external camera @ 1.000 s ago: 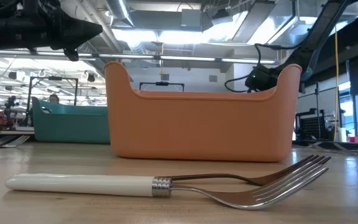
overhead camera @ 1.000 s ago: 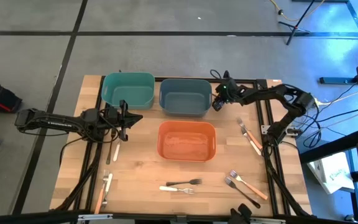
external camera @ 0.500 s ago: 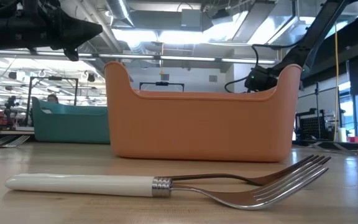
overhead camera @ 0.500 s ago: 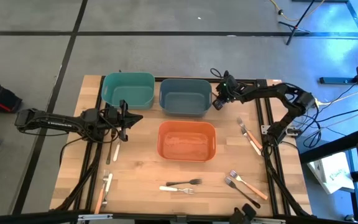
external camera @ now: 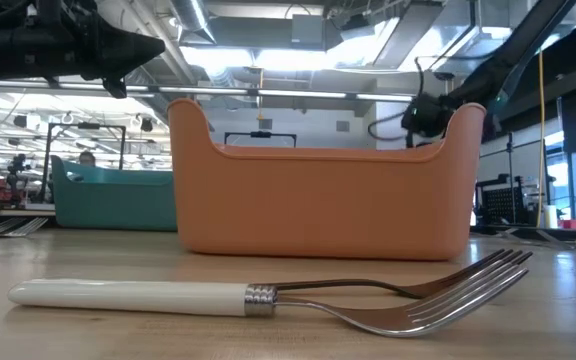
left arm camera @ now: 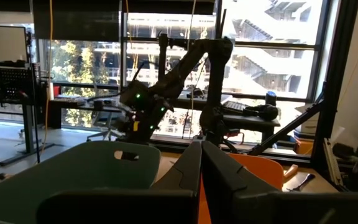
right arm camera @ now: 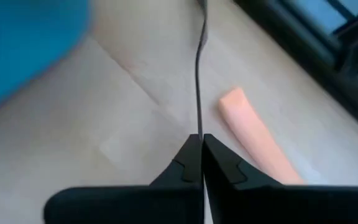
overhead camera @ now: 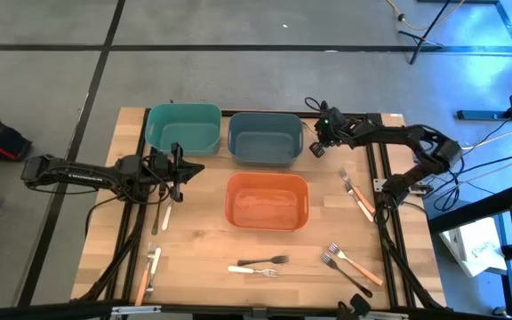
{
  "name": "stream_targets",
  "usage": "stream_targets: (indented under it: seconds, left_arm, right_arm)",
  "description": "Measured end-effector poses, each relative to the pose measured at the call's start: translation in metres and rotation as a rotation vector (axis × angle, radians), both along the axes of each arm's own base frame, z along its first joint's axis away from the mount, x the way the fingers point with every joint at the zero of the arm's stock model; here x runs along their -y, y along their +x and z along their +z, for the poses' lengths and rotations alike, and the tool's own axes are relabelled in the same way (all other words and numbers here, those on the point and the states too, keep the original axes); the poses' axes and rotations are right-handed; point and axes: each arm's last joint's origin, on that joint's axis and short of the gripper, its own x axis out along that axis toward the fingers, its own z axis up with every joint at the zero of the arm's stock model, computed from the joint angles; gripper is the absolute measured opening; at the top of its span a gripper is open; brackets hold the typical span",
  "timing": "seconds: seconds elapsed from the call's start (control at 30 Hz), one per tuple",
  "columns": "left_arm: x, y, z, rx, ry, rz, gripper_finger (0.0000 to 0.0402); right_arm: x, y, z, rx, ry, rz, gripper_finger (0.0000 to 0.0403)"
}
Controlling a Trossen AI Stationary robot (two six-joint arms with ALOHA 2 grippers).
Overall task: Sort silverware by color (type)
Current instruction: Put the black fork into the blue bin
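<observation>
1. The right gripper hangs just beside the near corner of the blue-grey bin. Its fingers are pressed fully together.
2. In the right wrist view a thin dark line runs straight on from the fingertips, along the fingers' own axis. I cannot tell whether it is a utensil pinched edge-on or only something on the desk.
3. An orange-handled piece lies flat on the desk just beyond those fingertips and off to one side. Its long axis slants away from the line of the fingers, and its working end is out of sight.
4. Two forks lie behind the right fingers, toward that arm's base, and they are the nearest loose silverware in the high view. Their long axes run diagonally, and the tines seem to point toward the fingers.
5. The left gripper, fingers shut and empty, waits beside the teal bin. A dark utensil lies just below those fingers, its axis crossing theirs.
6. A white-handled fork and more silverware lie in front of the orange bin, well apart from both arms.
7. Judgement: the right arm is nearer the orange-handled piece, so turning the fingers square across its handle matters most.
</observation>
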Motion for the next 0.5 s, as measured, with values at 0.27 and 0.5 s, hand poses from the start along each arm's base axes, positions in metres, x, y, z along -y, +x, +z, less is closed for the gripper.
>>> stream_targets:
  seconds: [0.27,0.5]
  left_arm:
    - [0.000,0.000,0.000,0.000,0.000,-0.006,0.0006]
    - [0.000,0.000,0.000,0.000,0.002,-0.014,0.0006]
  right_arm:
    - [-0.019,-0.009,0.040,0.072,-0.064,0.020,0.0000]
    - [-0.034,-0.016,0.047,0.091,0.033,0.038,0.0000]
